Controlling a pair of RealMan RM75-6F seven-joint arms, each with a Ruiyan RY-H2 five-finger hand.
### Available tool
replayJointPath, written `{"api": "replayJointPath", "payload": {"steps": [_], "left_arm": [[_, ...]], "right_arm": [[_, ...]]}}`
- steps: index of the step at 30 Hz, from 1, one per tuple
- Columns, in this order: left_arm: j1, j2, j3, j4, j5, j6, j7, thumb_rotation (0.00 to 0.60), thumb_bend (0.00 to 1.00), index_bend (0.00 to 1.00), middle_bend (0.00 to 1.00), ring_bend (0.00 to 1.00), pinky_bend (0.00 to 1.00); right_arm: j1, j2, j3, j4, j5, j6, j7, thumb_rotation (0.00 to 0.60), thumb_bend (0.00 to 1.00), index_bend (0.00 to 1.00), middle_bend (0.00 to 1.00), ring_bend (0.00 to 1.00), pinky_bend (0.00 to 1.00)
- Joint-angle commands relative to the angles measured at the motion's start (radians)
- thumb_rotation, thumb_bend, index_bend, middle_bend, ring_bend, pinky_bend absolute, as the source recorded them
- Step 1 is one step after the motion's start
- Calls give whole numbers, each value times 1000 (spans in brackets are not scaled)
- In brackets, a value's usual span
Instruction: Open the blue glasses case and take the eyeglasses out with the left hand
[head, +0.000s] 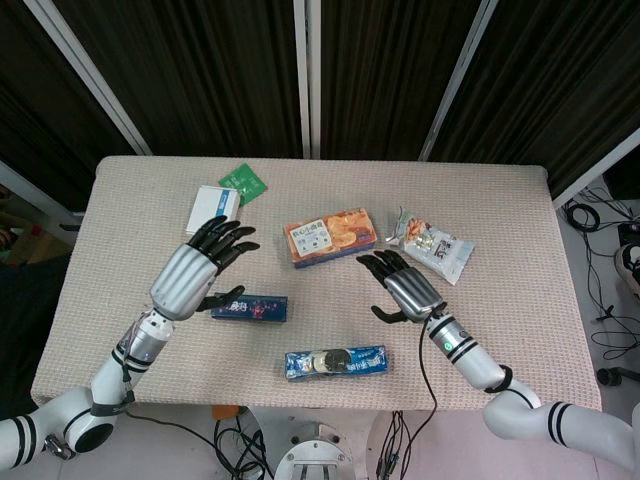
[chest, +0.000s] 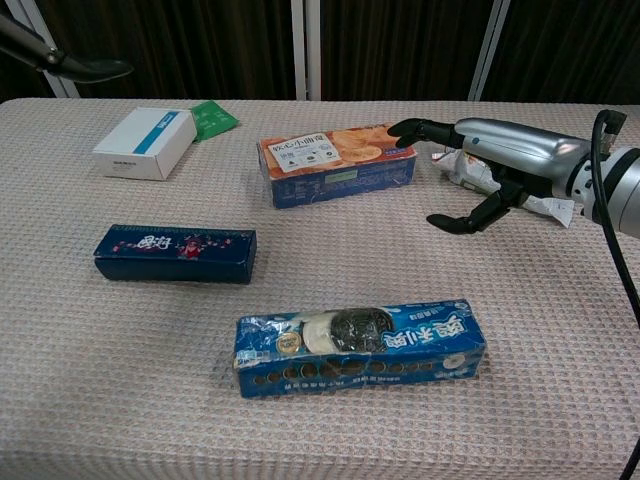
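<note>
Fingers of the left hand (head: 200, 262) are spread and extended toward the upper right of the head view, holding nothing; its thumb points right, high above the blue glasses case (head: 250, 308), which lies below and right of the palm, apparently not touched. Fingers of the right hand (head: 400, 285) are likewise spread and empty, hovering right of centre; in the chest view this hand (chest: 490, 165) reaches in from the right edge, fingertips above the near end of the orange biscuit box (chest: 338, 163).

Task status, as judged: the case, a long dark-blue box at left of centre in the chest view (chest: 176, 254), lies flat and closed. No eyeglasses are visible. Opening and removal both remain to be done; the left hand is high above the case and has not yet gripped it.

Inventory on the woven tablecloth (head: 520, 230):
- one blue glasses case;
- one orange biscuit box, centre;
- one blue sandwich-cookie pack (head: 336, 361), lower centre;
- one white box with a blue stripe (chest: 145, 142), upper left;
- one green sachet (head: 243, 183), beside the white box;
- one white snack bag (head: 432, 243), right of centre, partly behind the right hand in the chest view.

Two hands, both empty.
</note>
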Motion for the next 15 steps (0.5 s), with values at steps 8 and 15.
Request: {"api": "replayJointPath", "payload": {"steps": [8, 15], "left_arm": [[24, 49, 28, -12, -54, 18, 12, 600, 226, 240, 166, 114, 121], [100, 114, 104, -68, -152, 5, 98, 600, 227, 244, 178, 116, 121]], "right_arm": [[-63, 70, -52, -44, -9, 99, 6, 600, 313, 9, 62, 0, 0], [-239, 268, -131, -120, -58, 337, 73, 600, 314, 9, 60, 0, 0]]}}
